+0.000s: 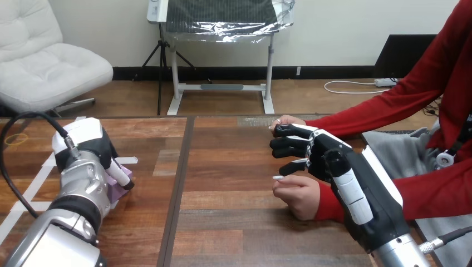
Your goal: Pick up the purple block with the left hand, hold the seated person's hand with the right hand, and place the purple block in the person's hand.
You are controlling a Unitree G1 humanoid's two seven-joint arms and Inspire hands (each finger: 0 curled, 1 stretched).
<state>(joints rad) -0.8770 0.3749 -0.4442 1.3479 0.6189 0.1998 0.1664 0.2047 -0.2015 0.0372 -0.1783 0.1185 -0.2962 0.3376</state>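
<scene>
The purple block (118, 190) rests on the wooden table (234, 222) at the left. My left hand (83, 146) covers it from above, with a finger (121, 177) curled over its top, so most of the block is hidden. My right hand (328, 158) hovers at the right, between the person's two hands, its fingers (289, 132) stretched leftward and holding nothing. The person's nearer hand (300, 196) lies as a loose fist just under my thumb (295, 166). Their farther hand (288, 120) rests on the table behind my fingers.
White tape lines (30, 192) mark the table at the left, and a thin yellow ring (16, 139) lies near its far left edge. The person's red-sleeved arms (389, 111) reach in from the right.
</scene>
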